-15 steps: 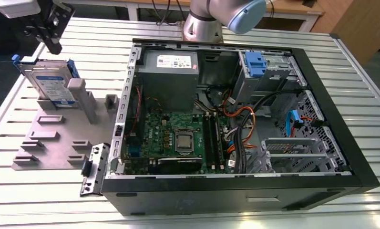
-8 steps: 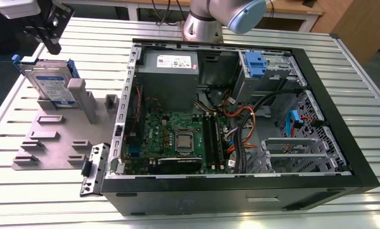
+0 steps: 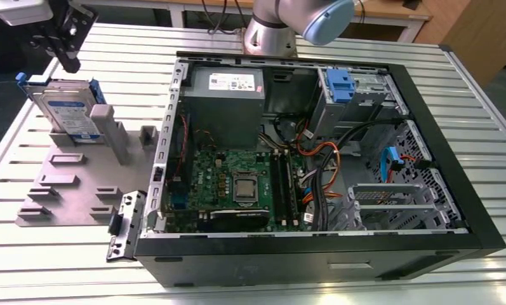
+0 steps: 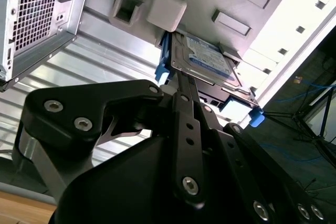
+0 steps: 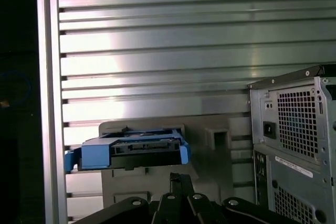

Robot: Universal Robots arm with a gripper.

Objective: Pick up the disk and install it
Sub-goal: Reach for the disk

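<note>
Second wrist view puts the black robot gripper [image 4: 181, 80] nearest, its jaws drawn together on nothing. Just beyond its tip is the disk [image 4: 205, 59], a flat silver hard drive with a white-and-blue label and blue plastic frame. In the exterior view the gripper [image 3: 70, 63] hangs just above the disk [image 3: 66, 108], apart from it. The disk stands on edge in a grey plastic holder plate [image 3: 75, 184] on the slatted aluminium table [image 3: 473, 82], at the exterior view's left. Farther off lies the open black computer case [image 3: 456, 190], a grey metal power-supply box [image 3: 223, 95] inside it.
</note>
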